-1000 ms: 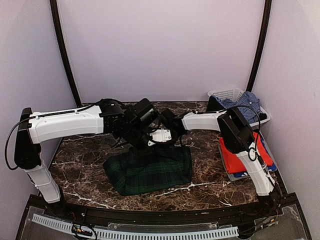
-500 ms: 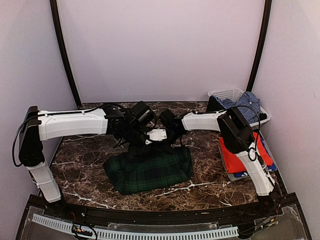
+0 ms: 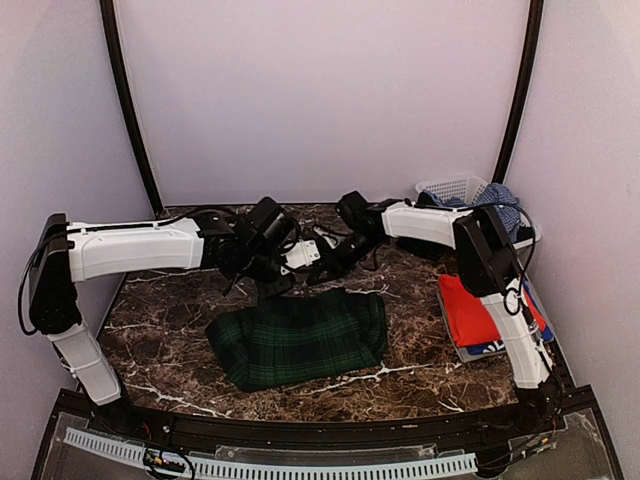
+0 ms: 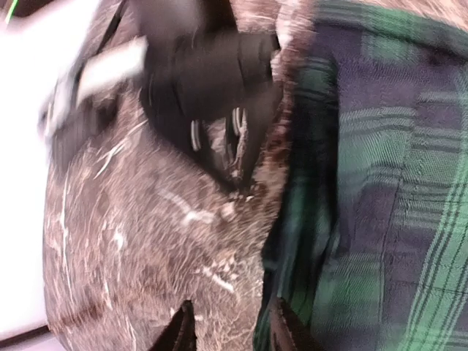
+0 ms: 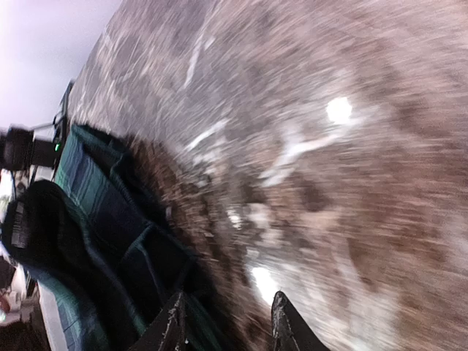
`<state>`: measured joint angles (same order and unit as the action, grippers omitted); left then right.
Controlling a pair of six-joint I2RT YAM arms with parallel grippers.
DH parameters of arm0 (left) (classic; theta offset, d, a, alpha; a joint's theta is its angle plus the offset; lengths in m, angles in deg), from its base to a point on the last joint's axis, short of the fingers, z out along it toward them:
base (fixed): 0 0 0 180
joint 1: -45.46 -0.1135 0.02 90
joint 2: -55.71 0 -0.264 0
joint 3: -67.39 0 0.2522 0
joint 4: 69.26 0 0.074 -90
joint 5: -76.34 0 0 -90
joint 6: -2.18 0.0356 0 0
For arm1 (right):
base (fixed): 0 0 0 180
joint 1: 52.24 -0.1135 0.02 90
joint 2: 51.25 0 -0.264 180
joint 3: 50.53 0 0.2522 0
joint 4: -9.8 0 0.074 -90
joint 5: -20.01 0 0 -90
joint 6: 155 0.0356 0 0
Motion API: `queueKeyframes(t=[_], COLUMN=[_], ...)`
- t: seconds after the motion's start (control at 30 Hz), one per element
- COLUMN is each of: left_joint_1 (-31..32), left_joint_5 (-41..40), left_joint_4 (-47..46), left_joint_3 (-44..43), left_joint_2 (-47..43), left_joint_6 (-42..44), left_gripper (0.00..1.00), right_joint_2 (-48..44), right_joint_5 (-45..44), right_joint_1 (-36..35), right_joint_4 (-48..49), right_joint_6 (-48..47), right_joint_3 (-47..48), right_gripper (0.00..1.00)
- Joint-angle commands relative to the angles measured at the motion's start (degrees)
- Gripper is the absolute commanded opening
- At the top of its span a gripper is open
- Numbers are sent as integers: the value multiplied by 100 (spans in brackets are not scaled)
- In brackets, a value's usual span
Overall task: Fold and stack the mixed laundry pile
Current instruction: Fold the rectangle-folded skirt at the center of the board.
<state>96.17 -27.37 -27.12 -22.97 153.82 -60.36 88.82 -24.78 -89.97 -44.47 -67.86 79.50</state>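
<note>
Where it lies flat, tartan skirt (image 3: pixel 300 338), long axis left-right

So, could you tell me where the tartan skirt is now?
Top view: the tartan skirt lies centred on the table, toward the front edge, left of the red-orange T-shirt.

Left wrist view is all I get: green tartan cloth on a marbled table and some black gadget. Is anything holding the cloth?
Observer: No. The right wrist view shows that gadget, the right gripper, with open, empty jaws at the edge of the tartan skirt.
Operator: Any other clothes around?
Observer: Yes. From above, a folded red-orange T-shirt tops a stack at the table's right edge.
Operator: Anything left to fold?
Observer: A light blue patterned shirt hangs crumpled over a white basket in the far right corner.
</note>
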Motion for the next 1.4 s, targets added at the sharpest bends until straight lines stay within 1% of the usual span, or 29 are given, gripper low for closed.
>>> queueKeyframes(t=[0.0, 0.03, 0.1, 0.13, 0.17, 0.2, 0.23, 0.3, 0.33, 0.37, 0.4, 0.43, 0.47, 0.5, 0.57, 0.63, 0.7, 0.83, 0.93, 1.1, 1.2, 1.27, 1.3, 1.33, 1.37], left_joint_1=[-239, -300, -523, -645, -688, -748, -765, -790, -791, -791, -792, -792, -792, -792, -794, -794, -792, -792, -792, -792, -792, -792, -800, -807, -813], left_joint_5=[-685, -760, -625, -391, -274, -86, 45, 521, 807, 944, 1188, 1271, 1614, 1761, 2155, 2301, 2446, 2615, 2611, 2410, 2236, 2027, 1936, 1776, 1719], left_joint_4=[-253, -162, -38, -19, -63, -106, -197, -273, -268, -265, -294, -349, -526, -623, -961, -1208, -1378, -1856, -1985, -2001, -2013, -2009, -1994, -2001, -2015], left_joint_3=[160, 188, 280, 344, 542, 647, 890, 1213, 1307, 1499, 1683, 1793, 2040, 2161, 2523, 2787, 2967, 3150, 3145, 3038, 3020, 3024, 3027, 3032, 3042], left_joint_2=[-680, -728, -922, -1109, -1223, -1454, -1563, -1913, -1977, -2108, -2167, -2310, -2386, -2523, -2678, -2725, -2703, -2576, -2316, -2015, -1928, -1917, -1922, -1932, -1934], left_joint_6=[-838, -1010, -1610, -2051, -2254, -2724, -2951, -3723, -3898, -4260, -4426, -4770, -4927, -5203, -5577, -5794, -5876, -5978, -6080, -6240, -6268, -6275, -6290, -6320, -6330], left_gripper=[41, 42, 43, 44, 44, 45, 46, 51, 51, 52, 52, 52, 53, 53, 56, 60, 61, 62, 61, 57, 52, 41, 29, 24, 14], right_joint_2=[-700, -818, -1152, -1465, -1724, -1979, -2228, -2676, -2891, -3090, -3289, -3435, -3558, -3627, -3672, -3636, -3537, -3271, -3078, -2818, -2713, -2670, -2645, -2617, -2578], right_joint_5=[-538, -588, -632, -631, -608, -504, -387, -163, -83, 77, 189, 270, 335, 345, 289, 115, 91, 65, 54, 183, 70, -62, -136, -209, -274], right_joint_1=[562, 652, 778, 800, 807, 804, 803, 795, 782, 764, 741, 701, 665, 622, 514, 416, 343, 196, 144, 39, -1, 3, 3, 3, 3], right_joint_4=[63, 75, 162, 279, 394, 539, 626, 806, 958, 1133, 1330, 1524, 1643, 1720, 1768, 1741, 1765, 1924, 1958, 2000, 1944, 1914, 1894, 1875, 1860], right_joint_6=[505, 564, 636, 650, 669, 717, 765, 950, 1066, 1186, 1322, 1445, 1522, 1611, 1683, 1678, 1696, 1769, 1802, 1813, 1739, 1684, 1660, 1638, 1617], right_joint_3=[223, 167, -131, -345, -633, -934, -1234, -1862, -2243, -2617, -2971, -3311, -3557, -3756, -4016, -4135, -4204, -4207, -4143, -4050, -3970, -3898, -3843, -3788, -3727], right_gripper=[38, 38, 39, 40, 41, 42, 43, 46, 47, 47, 49, 53, 55, 56, 57, 58, 57, 56, 55, 53, 47, 37, 29, 22, 16])
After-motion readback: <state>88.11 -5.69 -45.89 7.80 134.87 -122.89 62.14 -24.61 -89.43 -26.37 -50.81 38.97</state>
